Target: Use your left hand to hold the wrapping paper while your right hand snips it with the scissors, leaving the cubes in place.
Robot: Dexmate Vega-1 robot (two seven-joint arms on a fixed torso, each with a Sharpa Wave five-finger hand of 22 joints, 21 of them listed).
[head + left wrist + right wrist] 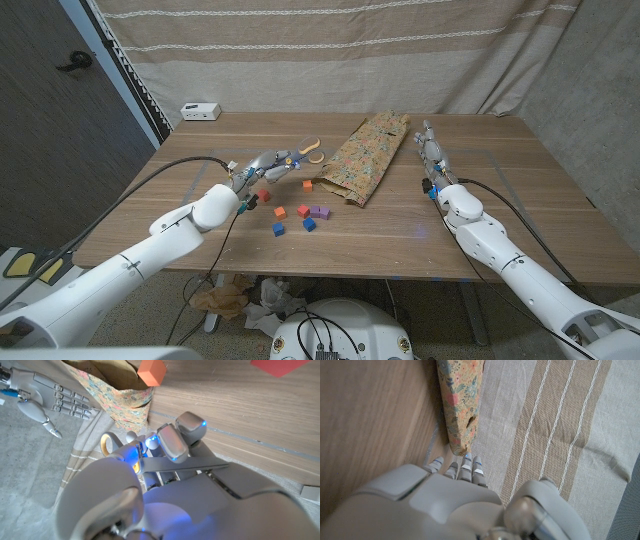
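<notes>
Holding scissors (pixel 300 154) in left robot hand (pixel 268 163), beside wrapping paper (pixel 366 157).

White two-armed robot with silver-grey metal hands

Both arms wear smooth white rounded shells with ball-like joints; a black cable loops along each forearm. The left robot hand (pixel 268 163) is silver-grey with jointed metal fingers (pixel 172 442), blue light glowing on its knuckles, small black and blue fittings at the wrist. The right robot hand (pixel 430 146) matches it, pale grey segmented fingers (pixel 466 467) with white bands
</notes>
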